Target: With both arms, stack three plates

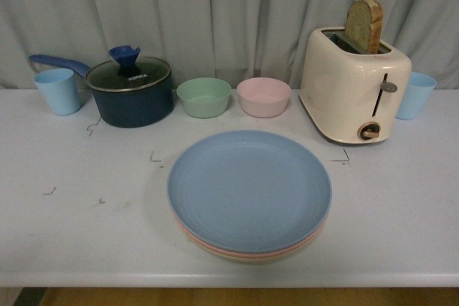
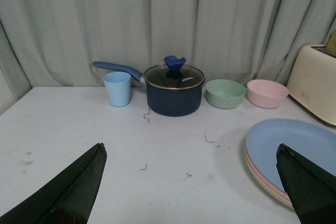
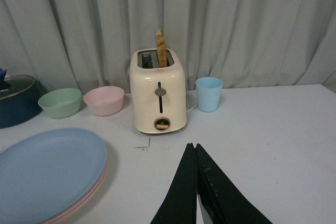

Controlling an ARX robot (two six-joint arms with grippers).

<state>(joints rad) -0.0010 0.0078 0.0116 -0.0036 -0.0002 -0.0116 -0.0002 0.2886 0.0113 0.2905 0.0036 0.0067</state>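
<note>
The three plates lie in one stack at the table's front middle. The light blue plate (image 1: 249, 188) is on top; the pink plate's rim (image 1: 215, 248) and the beige plate's rim (image 1: 287, 256) show beneath it. The stack also shows in the left wrist view (image 2: 294, 150) and in the right wrist view (image 3: 47, 171). My left gripper (image 2: 191, 182) is open and empty, above the bare table left of the stack. My right gripper (image 3: 193, 148) is shut and empty, right of the stack, in front of the toaster. Neither arm shows in the front view.
At the back stand a light blue cup (image 1: 58, 91), a dark blue lidded pot (image 1: 130, 91), a green bowl (image 1: 204, 97), a pink bowl (image 1: 263, 96), a cream toaster (image 1: 353, 85) holding bread, and another blue cup (image 1: 415, 95). A grey curtain hangs behind.
</note>
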